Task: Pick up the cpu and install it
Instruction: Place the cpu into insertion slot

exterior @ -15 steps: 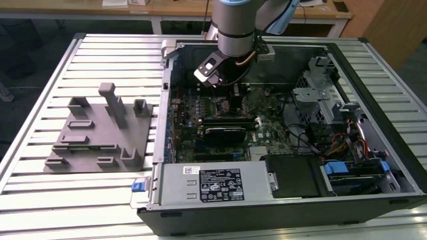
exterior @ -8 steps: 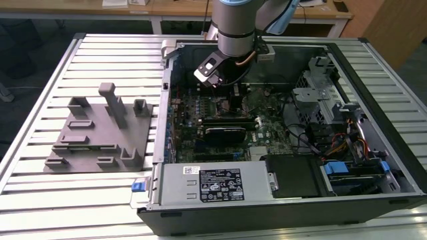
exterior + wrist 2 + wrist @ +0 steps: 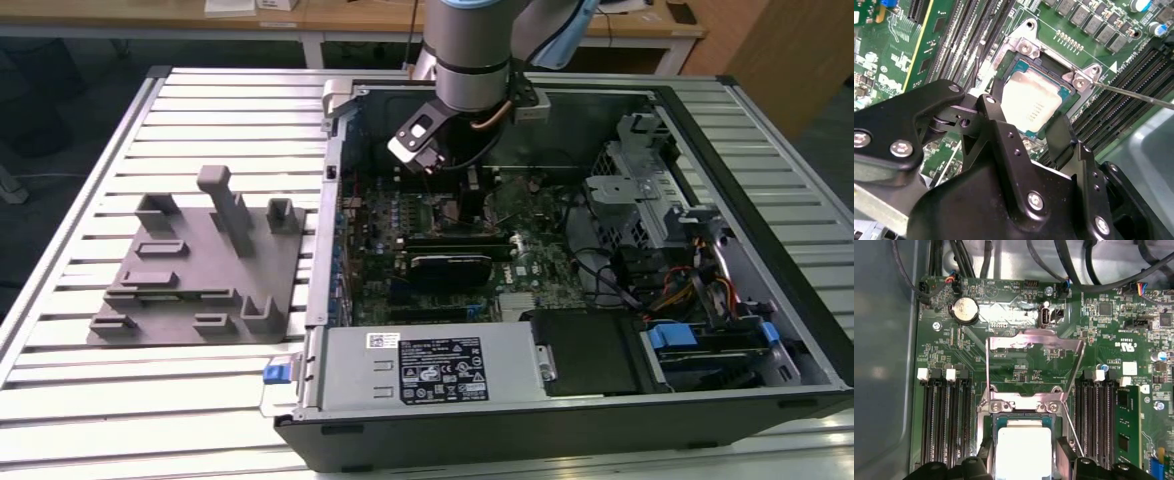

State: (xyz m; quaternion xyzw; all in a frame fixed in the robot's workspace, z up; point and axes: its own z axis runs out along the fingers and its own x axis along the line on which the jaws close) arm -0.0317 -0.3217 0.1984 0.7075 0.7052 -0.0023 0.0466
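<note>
Cpu: lies flat in the socket, load plate raised for access. Gripper: fingers straddle the chip; whether gripping or released, cannot tell.

Exterior view: set off the arm, high and far, looking down at a slant over the slatted table, the open computer case and the arm.
First wrist view: close behind the fingers, facing past them across the motherboard.
Second wrist view: nearer, over the gripper linkage.
Shared in both wrist views: the cpu between the fingers, and the socket around it.
</note>
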